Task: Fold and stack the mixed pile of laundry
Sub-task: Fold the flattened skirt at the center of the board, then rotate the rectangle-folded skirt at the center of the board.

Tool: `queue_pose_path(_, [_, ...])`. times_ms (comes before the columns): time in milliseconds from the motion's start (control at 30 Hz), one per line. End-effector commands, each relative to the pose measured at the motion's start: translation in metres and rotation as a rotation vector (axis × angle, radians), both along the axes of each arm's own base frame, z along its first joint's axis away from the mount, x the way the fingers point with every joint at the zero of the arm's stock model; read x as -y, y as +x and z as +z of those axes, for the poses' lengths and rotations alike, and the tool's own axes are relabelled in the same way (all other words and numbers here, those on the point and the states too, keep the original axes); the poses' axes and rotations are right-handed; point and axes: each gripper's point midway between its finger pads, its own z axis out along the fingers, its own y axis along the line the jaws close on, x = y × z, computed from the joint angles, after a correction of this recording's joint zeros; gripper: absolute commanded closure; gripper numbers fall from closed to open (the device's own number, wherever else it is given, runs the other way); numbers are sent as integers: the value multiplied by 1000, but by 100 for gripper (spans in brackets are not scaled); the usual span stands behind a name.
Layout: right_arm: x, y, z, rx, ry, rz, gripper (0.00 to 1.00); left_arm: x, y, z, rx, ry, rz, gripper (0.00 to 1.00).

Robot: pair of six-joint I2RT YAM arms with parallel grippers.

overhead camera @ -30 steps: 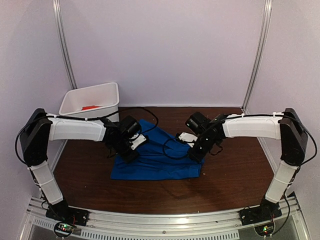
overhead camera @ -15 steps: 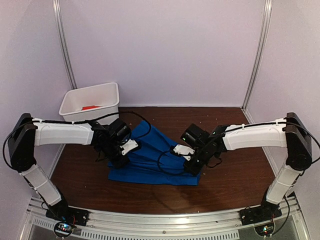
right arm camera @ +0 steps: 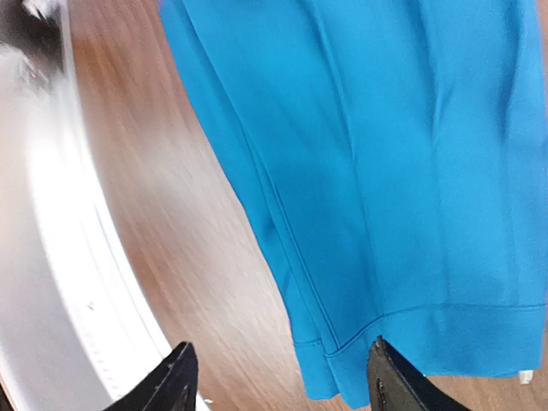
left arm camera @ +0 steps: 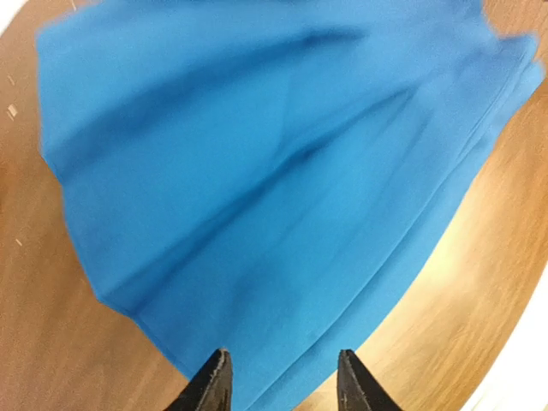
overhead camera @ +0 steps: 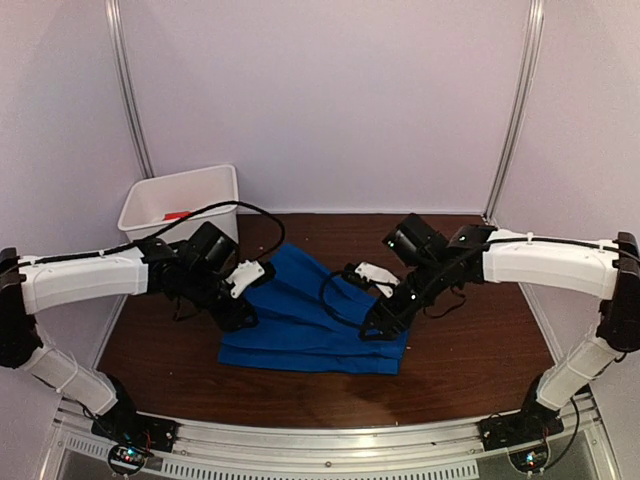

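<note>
A royal-blue cloth garment [overhead camera: 300,335] is seen lying partly folded, in long soft pleats, on the dark brown wooden surface [overhead camera: 470,350], between the two arms. The left gripper [left arm camera: 282,353] is held just over its edge with fingers spread and nothing pinched; the right gripper [right arm camera: 281,345] is likewise spread wide, above the corner with the stitched hem [right arm camera: 462,321]. The fabric is judged to be light, limp and easily creased, so it is likely to sag and slide on the smooth wood. It would best be taken at the hemmed corners, where the layers are thickest. A patch of orange-red cloth [overhead camera: 177,215] is glimpsed inside the white rectangular plastic bin [overhead camera: 185,172] at the far left corner. The space is enclosed by pale lilac walls [overhead camera: 330,100] with metal uprights [overhead camera: 125,90], and an aluminium rail [overhead camera: 330,440] is fixed along the near edge.
</note>
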Motion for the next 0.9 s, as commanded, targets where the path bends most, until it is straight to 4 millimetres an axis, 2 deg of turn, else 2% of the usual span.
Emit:
queue_pose_path(0, [-5,40,47,19,173,-81,38,21,10,35,49,-190,42,56])
queue_pose_path(100, [12,84,14,-4,52,-186,61,21,12,10,-20,-149,90,61])
queue_pose_path(167, [20,103,-10,-29,-17,-215,68,21,14,-12,-82,-105,145,67])
queue_pose_path(233, [22,110,-29,-54,-60,-215,71,22,14,-29,-121,-74,183,72])
queue_pose_path(333, [30,103,-62,-111,-123,-217,72,18,12,-54,-170,-24,223,75])
queue_pose_path(400, [40,90,-82,-160,-162,-225,73,14,12,-69,-193,19,237,76])
queue_pose_path(467, [50,72,-96,-212,-177,-240,74,14,20,-80,-189,66,249,78])
queue_pose_path(600, [55,31,-101,-328,-108,-293,71,28,48,-101,-179,107,231,80])
queue_pose_path(667, [46,12,-93,-377,-45,-290,69,38,70,-117,-166,130,225,81])
queue_pose_path(733, [24,-8,-75,-423,48,-241,64,48,101,-120,-139,115,237,80])
queue_pose_path(800, [-1,-26,-52,-456,142,-168,61,55,138,-110,-104,63,276,77])
queue_pose_path(867, [-16,-28,-28,-456,219,-115,57,64,172,-82,-64,-33,305,72])
